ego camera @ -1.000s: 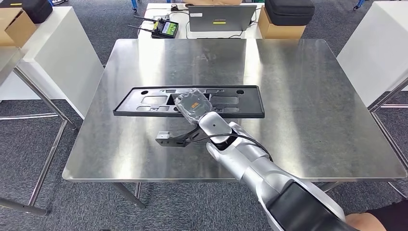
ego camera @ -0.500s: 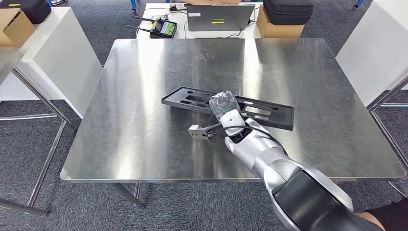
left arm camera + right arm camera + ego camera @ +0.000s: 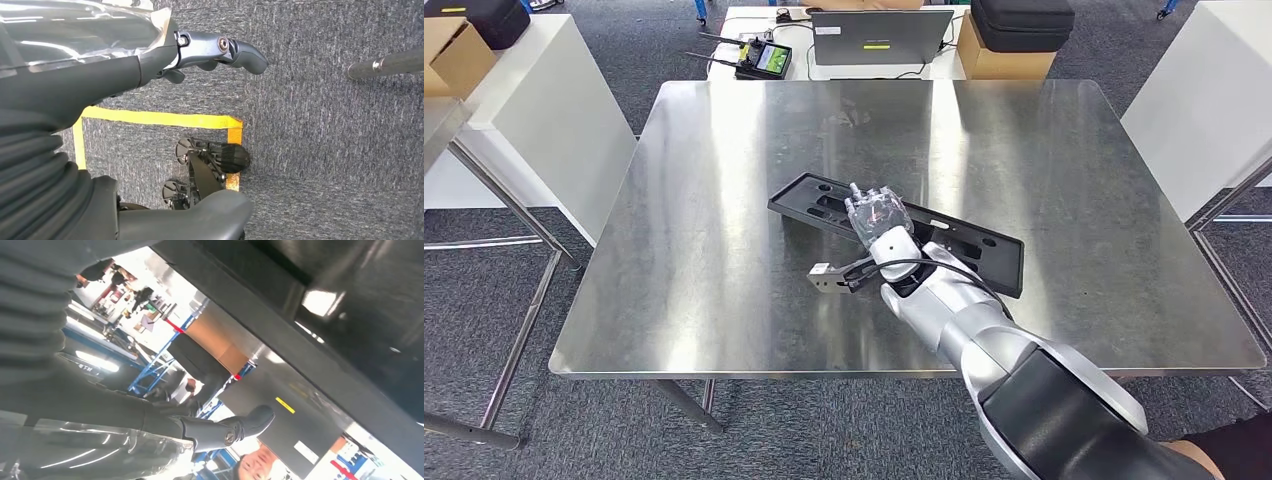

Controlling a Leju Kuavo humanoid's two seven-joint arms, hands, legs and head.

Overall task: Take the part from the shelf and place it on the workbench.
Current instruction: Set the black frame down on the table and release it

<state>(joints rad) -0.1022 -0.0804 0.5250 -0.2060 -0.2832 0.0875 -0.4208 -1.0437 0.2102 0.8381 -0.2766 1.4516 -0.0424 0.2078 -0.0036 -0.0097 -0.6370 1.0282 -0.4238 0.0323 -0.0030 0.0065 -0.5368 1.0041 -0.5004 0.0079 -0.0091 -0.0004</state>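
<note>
Steel workbench (image 3: 724,200) bears part (image 3: 984,250), right hand (image 3: 879,218) atop.

The long black cut-out part (image 3: 954,243) lies flat and askew on the steel workbench (image 3: 724,200).

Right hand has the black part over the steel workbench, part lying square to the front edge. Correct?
Not square. The head view shows the black part lying diagonally across the steel workbench, its far end angled away from the front edge. The right hand is on it.
</note>
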